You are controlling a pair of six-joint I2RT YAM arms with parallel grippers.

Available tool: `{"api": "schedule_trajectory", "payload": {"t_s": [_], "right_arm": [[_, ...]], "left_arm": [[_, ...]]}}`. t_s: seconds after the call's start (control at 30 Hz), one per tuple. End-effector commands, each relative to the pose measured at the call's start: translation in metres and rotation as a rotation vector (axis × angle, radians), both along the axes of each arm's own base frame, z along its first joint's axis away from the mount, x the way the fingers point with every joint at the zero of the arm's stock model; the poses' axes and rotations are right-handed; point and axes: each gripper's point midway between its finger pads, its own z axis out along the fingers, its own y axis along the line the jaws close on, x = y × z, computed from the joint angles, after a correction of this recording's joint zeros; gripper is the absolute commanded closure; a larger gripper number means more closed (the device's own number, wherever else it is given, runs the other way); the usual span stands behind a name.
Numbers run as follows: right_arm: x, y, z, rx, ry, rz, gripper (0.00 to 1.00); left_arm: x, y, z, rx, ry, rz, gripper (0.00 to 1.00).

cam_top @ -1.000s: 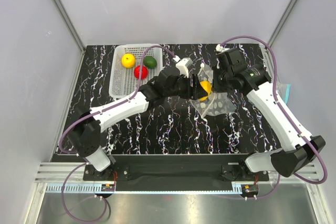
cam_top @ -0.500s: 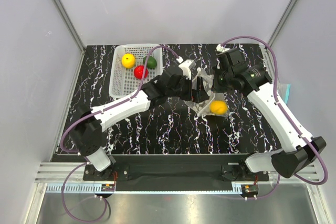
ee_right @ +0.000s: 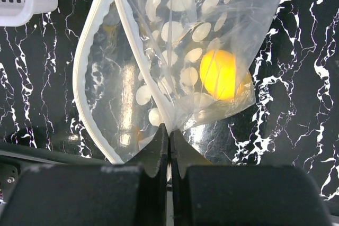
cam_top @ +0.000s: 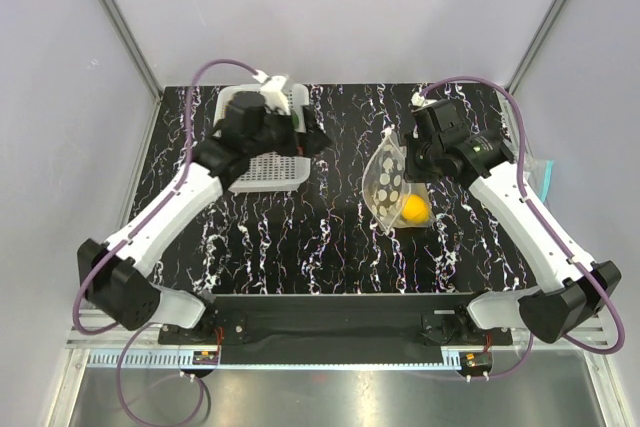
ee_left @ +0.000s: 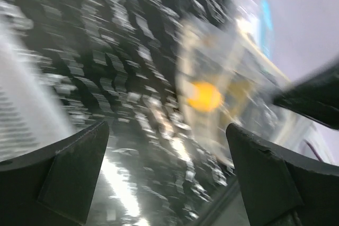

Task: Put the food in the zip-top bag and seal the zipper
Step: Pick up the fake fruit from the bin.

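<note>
We are partway through the job. One yellow fruit point(ee_right: 220, 75) is lying inside the zip-top bag point(ee_right: 175, 41), down in its lower corner, and the bag is resting on the black marbled table point(cam_top: 330, 237) between the two arms.

The right gripper point(ee_right: 169, 140) is pinching the bag's plastic with its jaws pressed tight together, lifting one side so the mouth is gaping. The zipper point(ee_right: 85, 78) is curving away from the other wall of the bag in a wide pale loop, so we are judging the bag fully unsealed.

The left gripper point(ee_left: 167, 128) is spread wide with nothing between its jaws. From above it is hanging over the white mesh basket point(cam_top: 268, 175) at the far left of the table, well apart from the bag. Its own camera is too blurred to show more than the yellow fruit glowing through the plastic.

We are seeing only edges of the rest of the food from above — the gripper and its wrist are covering most of the basket. So what we are counting as left is fetching whatever food is there, dropping it through the open mouth, and then running the zipper shut along its whole width.
</note>
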Motion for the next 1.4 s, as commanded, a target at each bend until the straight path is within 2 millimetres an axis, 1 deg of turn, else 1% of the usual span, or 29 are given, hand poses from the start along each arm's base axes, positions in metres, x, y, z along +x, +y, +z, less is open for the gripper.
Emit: {"api": "schedule_trajectory", "payload": {"t_s": [0.0,0.07,0.1,0.17,0.2,0.27,0.3,0.33,0.37,0.4,0.47,0.5,0.53,0.57,0.6,0.63,0.67,0.77,0.8,0.83,0.87,0.93,0.97,1.17,1.2,1.27,1.3,1.33,1.37], "right_arm": [[0.004,0.003,0.016,0.035,-0.066,0.001,1.0],[0.003,0.004,0.016,0.035,-0.064,0.004,1.0],[0.003,0.004,0.016,0.033,-0.063,0.006,1.0],[0.003,0.003,0.016,0.031,-0.062,0.005,1.0],[0.004,0.003,0.018,0.031,-0.066,0.008,1.0],[0.003,0.003,0.018,0.029,-0.063,0.01,1.0],[0.002,0.003,0.018,0.027,-0.063,0.012,1.0],[0.002,0.003,0.018,0.024,-0.061,0.016,1.0],[0.002,0.002,0.018,0.024,-0.061,0.017,1.0],[0.002,0.002,0.017,0.022,-0.059,0.018,1.0],[0.0,0.003,0.017,0.023,-0.054,0.024,1.0],[0.0,0.003,0.016,0.025,-0.051,0.027,1.0],[0.0,0.003,0.015,0.024,-0.05,0.027,1.0],[-0.001,0.004,0.015,0.027,-0.05,0.029,1.0],[-0.001,0.005,0.014,0.028,-0.047,0.032,1.0],[-0.001,0.004,0.014,0.027,-0.045,0.031,1.0],[-0.001,0.004,0.014,0.026,-0.046,0.032,1.0],[0.0,0.005,0.013,0.026,-0.045,0.034,1.0],[0.0,0.005,0.012,0.024,-0.041,0.036,1.0],[0.0,0.005,0.012,0.023,-0.041,0.039,1.0],[0.0,0.006,0.011,0.024,-0.041,0.039,1.0],[0.001,0.005,0.011,0.022,-0.042,0.037,1.0],[0.001,0.005,0.01,0.021,-0.04,0.039,1.0],[0.001,0.007,0.005,0.021,-0.032,0.044,1.0],[0.001,0.007,0.004,0.023,-0.029,0.045,1.0],[0.001,0.007,0.003,0.023,-0.029,0.045,1.0],[0.0,0.007,0.003,0.022,-0.026,0.045,1.0],[0.0,0.007,0.003,0.024,-0.027,0.043,1.0],[0.0,0.007,0.004,0.023,-0.029,0.044,1.0]], "left_arm": [[0.022,0.052,-0.012,0.131,-0.066,0.101,0.01],[0.046,0.09,-0.027,0.227,-0.049,0.251,0.01],[0.056,0.1,-0.041,0.275,-0.028,0.285,0.01],[0.074,0.124,-0.051,0.322,-0.003,0.363,0.01],[0.083,0.129,-0.066,0.342,0.033,0.374,0.01],[0.099,0.143,-0.075,0.353,0.051,0.411,0.01],[0.107,0.145,-0.09,0.37,0.083,0.414,0.01],[0.113,0.152,-0.096,0.391,0.094,0.437,0.01],[0.121,0.158,-0.096,0.402,0.093,0.457,0.01],[0.127,0.161,-0.108,0.423,0.113,0.464,0.01],[0.139,0.169,-0.111,0.44,0.104,0.495,0.01],[0.144,0.17,-0.12,0.455,0.114,0.497,0.01],[0.153,0.173,-0.116,0.458,0.098,0.515,0.01],[0.158,0.175,-0.13,0.476,0.126,0.513,0.01],[0.166,0.172,-0.125,0.47,0.113,0.513,0.01],[0.17,0.172,-0.129,0.476,0.12,0.51,0.01],[0.173,0.172,-0.142,0.493,0.146,0.503,0.01],[0.186,0.168,-0.148,0.485,0.151,0.487,0.01],[0.189,0.166,-0.162,0.493,0.178,0.476,0.01],[0.196,0.165,-0.16,0.49,0.177,0.477,0.01],[0.195,0.166,-0.178,0.513,0.223,0.466,0.01],[0.2,0.17,-0.182,0.532,0.24,0.48,0.01],[0.201,0.172,-0.193,0.548,0.26,0.482,0.01],[0.208,0.177,-0.215,0.581,0.29,0.476,0.02],[0.207,0.174,-0.216,0.57,0.297,0.455,0.11],[0.206,0.171,-0.21,0.559,0.295,0.437,0.23],[0.205,0.171,-0.206,0.547,0.288,0.435,0.37],[0.204,0.169,-0.206,0.538,0.278,0.432,0.42],[0.203,0.17,-0.19,0.522,0.248,0.439,0.44]]}}
